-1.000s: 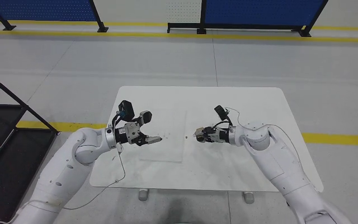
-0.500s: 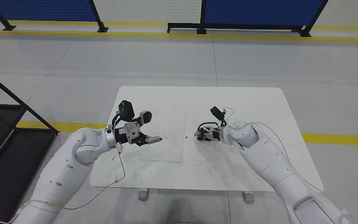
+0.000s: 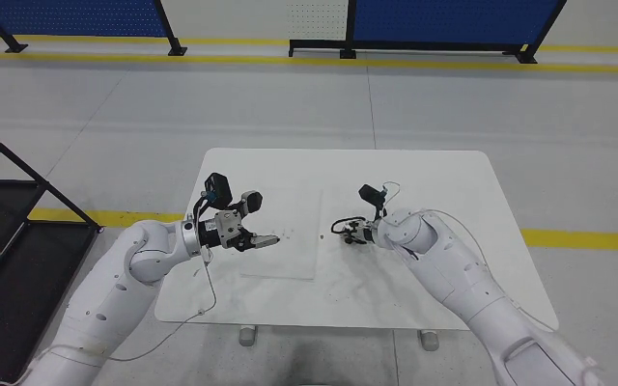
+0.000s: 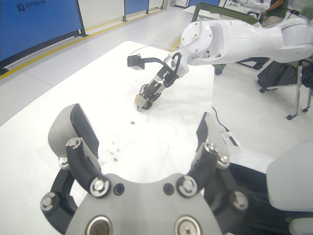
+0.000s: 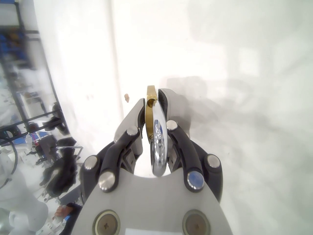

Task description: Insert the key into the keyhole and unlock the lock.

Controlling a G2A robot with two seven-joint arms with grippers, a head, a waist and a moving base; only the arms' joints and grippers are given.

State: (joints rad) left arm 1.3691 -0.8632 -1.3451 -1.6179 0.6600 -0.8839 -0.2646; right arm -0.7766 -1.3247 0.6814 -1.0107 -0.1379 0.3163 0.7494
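Left gripper [image 4: 141, 125] [image 3: 266, 240]: released, black ribbed pads [image 4: 82, 125] spread wide with nothing between them. It hangs high over the white rectangular table [image 3: 435, 174], well apart from the padlock on the robot's left side, and points toward it.

A scatter of small dark specks [image 4: 112, 151] lies on the table just ahead of that gripper, on the line toward the padlock.

A small tan bit [image 4: 132, 123] [image 5: 127, 97] lies on the table between the left gripper and the padlock, near the padlock. It is too small to tell what it is.

The small brass padlock with a chrome shackle [image 5: 149, 108] [image 4: 139, 98] is held edge-on in the right gripper. The brass body sticks out past the fingertips and the shackle runs back toward the palm.

Right gripper [image 5: 152, 99] [image 4: 144, 102] [image 3: 346, 232]: clenched on the padlock, one pad on each flat face. The arm angles down, so the padlock sits very low over the middle of the table. Contact with the table can't be judged.

The keyhole face of the padlock can't be made out.

Beyond the padlock, off the table's far edge, a yellow floor stripe [image 3: 290, 60] runs across. Blue partition panels on black feet [image 3: 454, 19] stand behind it.
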